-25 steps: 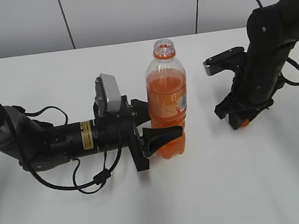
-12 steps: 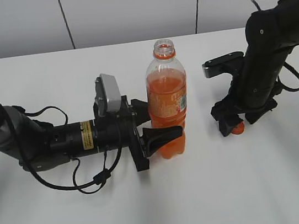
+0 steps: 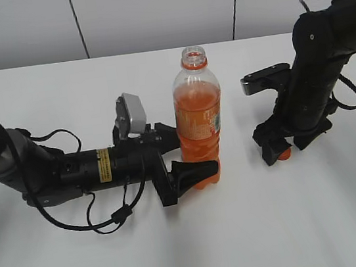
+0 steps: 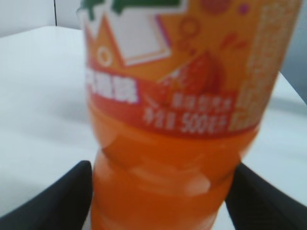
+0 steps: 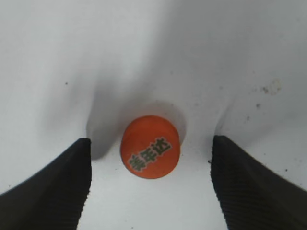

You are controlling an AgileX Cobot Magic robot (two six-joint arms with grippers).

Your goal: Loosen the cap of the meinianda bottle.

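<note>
left arm has dropped and pulled back a touch since half a second ago; its lower finger now sits near the foot of the bottle (image 3: 199,120) rather than higher on the ribbed body. bottle hasn't moved: upright mid-table (image 3: 258,228), neck open, no cap on it. left gripper (image 3: 179,153) fingers flank the lower body, jaws apart; left wrist view is blurred and i can't tell if the pads touch the plastic. right side barely changed. cap (image 5: 150,146) lies flat on the table, top up with dark print, well right of the bottle. right gripper (image 5: 150,177) hangs over it, jaws wide apart, cap between the fingers and touching neither. in the exterior view only an orange sliver shows under the right gripper.
</note>
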